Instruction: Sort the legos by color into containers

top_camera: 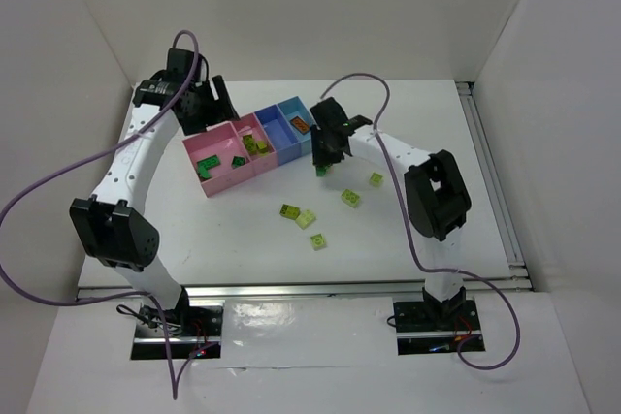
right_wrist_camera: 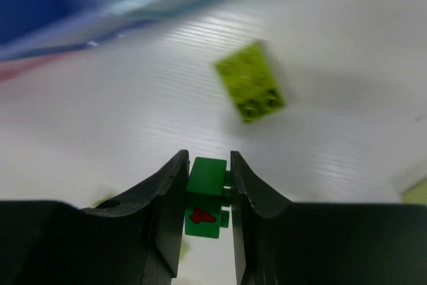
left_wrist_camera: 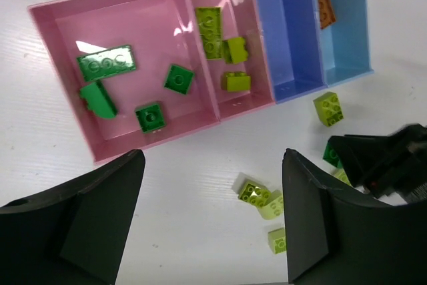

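Containers (left_wrist_camera: pixel 283 31) numbered four, pink bin (left_wrist_camera: pixel 153 31) held four dark green legos (left_wrist_camera: pixel 107 63), next pink (left_wrist_camera: pixel 253 25) three yellow-green (left_wrist_camera: pixel 208 28), right tool (right_wrist_camera: pixel 207 161) gripped a green brick (right_wrist_camera: pixel 203 211), left tool (left_wrist_camera: pixel 212 165) gaped.

Loose legos (top_camera: pixel 307 219) before the containers (top_camera: pixel 209 147)

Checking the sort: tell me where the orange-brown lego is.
In the top view, the orange-brown lego lies in the light blue bin, rightmost of the row.

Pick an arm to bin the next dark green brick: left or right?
Right. The right hand is shut on a small dark green plastic brick in front of the pink and blue plastic bins; the left hand is open, empty.
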`<action>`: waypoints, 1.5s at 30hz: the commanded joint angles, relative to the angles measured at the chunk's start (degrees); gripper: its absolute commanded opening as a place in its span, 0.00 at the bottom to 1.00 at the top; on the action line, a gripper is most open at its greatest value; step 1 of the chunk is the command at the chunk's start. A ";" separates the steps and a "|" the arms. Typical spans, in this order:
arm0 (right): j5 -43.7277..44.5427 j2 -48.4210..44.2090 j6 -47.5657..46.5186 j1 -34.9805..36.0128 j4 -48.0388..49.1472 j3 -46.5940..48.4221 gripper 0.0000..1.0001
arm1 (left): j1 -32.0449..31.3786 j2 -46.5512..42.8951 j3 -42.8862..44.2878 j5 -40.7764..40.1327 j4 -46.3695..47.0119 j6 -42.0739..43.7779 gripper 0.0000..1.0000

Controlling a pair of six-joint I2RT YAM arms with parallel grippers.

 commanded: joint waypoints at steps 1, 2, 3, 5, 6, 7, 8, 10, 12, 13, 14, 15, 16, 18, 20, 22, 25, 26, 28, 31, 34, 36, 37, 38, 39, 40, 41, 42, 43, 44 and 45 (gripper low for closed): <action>-1.83 -0.20 0.51 4.56 -0.39 10.14 0.22 | 2.51 -2.86 0.95 -4.38 -3.58 -5.57 0.86; -1.83 1.22 -0.10 5.70 -0.40 15.48 0.22 | 3.30 -3.65 0.95 -5.36 -4.21 -6.62 0.87; -1.83 2.71 -0.63 7.37 -1.27 18.14 0.22 | 5.22 -3.66 0.25 -5.37 -4.22 -8.03 0.87; -3.58 8.07 -0.64 9.13 -2.59 27.07 0.22 | 8.12 -5.76 -0.72 -5.37 -4.22 -8.56 0.89; -4.55 10.09 -0.64 9.14 -3.20 30.79 0.22 | 9.18 -6.29 -1.59 -5.37 -4.22 -8.57 0.89; -5.08 14.55 -0.64 10.19 -3.82 34.65 0.22 | 10.24 -7.16 -2.21 -5.37 -4.22 -8.57 0.90; -5.09 16.68 -0.64 10.72 -3.82 41.91 0.22 | 11.29 -7.69 -2.22 -5.37 -4.22 -9.18 0.90; -7.01 21.94 -1.16 11.78 -3.82 47.85 0.22 | 13.76 -8.75 -3.97 -5.37 -4.22 -10.76 0.90; -10.42 23.47 -0.47 12.31 2.37 50.42 0.22 | 15.07 -9.90 -5.72 -5.37 -4.74 -12.86 0.90; -11.32 23.47 0.15 12.31 5.46 49.20 0.22 | 15.60 -10.85 -5.73 -5.37 -4.74 -13.48 0.90; -11.33 23.47 0.76 13.00 8.02 48.15 0.22 | 15.61 -11.65 -6.95 -3.80 -4.74 -13.49 0.90; -11.85 24.25 0.77 13.01 11.70 48.14 0.22 | 16.31 -11.65 -7.57 -3.17 -4.13 -13.49 0.90; -11.85 25.74 0.77 13.79 12.69 48.14 0.23 | 16.31 -12.18 -8.19 -2.39 -3.61 -13.49 0.90; -12.47 28.20 -0.36 14.58 13.40 52.95 0.32 | 16.83 -12.18 -8.90 0.07 -2.55 -11.30 0.90; -13.35 31.36 -0.90 15.12 13.40 57.08 0.69 | 16.84 -11.57 -8.90 0.78 -2.55 -10.07 0.90; -13.35 31.38 -1.43 15.12 15.59 57.10 0.71 | 16.84 -11.57 -8.90 1.49 -2.55 -9.54 0.90; -11.87 28.14 -1.43 14.42 17.88 52.46 0.81 | 16.84 -11.04 -8.90 2.89 -2.55 -9.01 0.90; -11.33 25.95 -1.43 14.41 17.88 51.31 0.81 | 16.84 -11.04 -9.51 2.90 -2.55 -9.01 0.90; -8.63 23.66 -1.43 13.37 17.88 47.98 0.76 | 16.84 -11.04 -10.03 4.29 -2.02 -8.40 0.90; -3.26 15.94 -0.03 12.84 17.88 38.18 0.56 | 16.14 -11.65 -10.65 5.61 0.08 -6.73 0.90; 2.64 5.83 -0.02 11.26 18.50 27.43 0.53 | 12.19 -11.04 -10.65 1.33 0.09 -4.00 0.90; 5.89 1.35 -0.02 9.50 16.66 17.06 0.53 | 9.13 -10.25 -10.65 -0.88 -0.43 -2.77 0.89; 6.60 -2.94 0.50 8.80 15.78 9.98 0.56 | 7.97 -10.25 -11.70 -2.19 -0.44 -1.81 0.89; 7.30 -4.90 0.51 8.09 13.77 6.51 0.60 | 6.40 -9.55 -12.32 -2.90 -0.44 -1.10 0.87; 8.09 -9.09 1.29 6.61 12.97 3.08 0.66 | 2.99 -8.67 -12.85 -4.04 -0.44 -0.31 0.87; 8.71 -11.05 1.30 5.81 12.35 -0.52 0.68 | 1.39 -7.88 -13.46 -5.53 -1.22 -0.31 0.87; 8.71 -12.98 1.91 5.19 11.83 -7.17 0.68 | -0.28 -7.09 -14.51 -7.54 -2.10 -0.31 0.86; 8.71 -14.83 2.70 3.88 10.78 -10.19 0.68 | -3.34 -6.56 -15.30 -8.08 -2.11 -1.44 0.86; 9.23 -17.98 3.23 3.35 10.77 -12.92 0.69 | -4.94 -6.56 -16.27 -8.61 -2.11 -2.06 0.86; 9.24 -19.41 3.93 2.73 9.98 -17.91 0.69 | -6.52 -6.56 -18.37 -8.62 -2.11 -2.59 0.86; 9.24 -20.55 4.46 1.94 9.10 -19.96 0.69 | -9.93 -6.56 -19.52 -8.10 -1.32 -2.59 0.86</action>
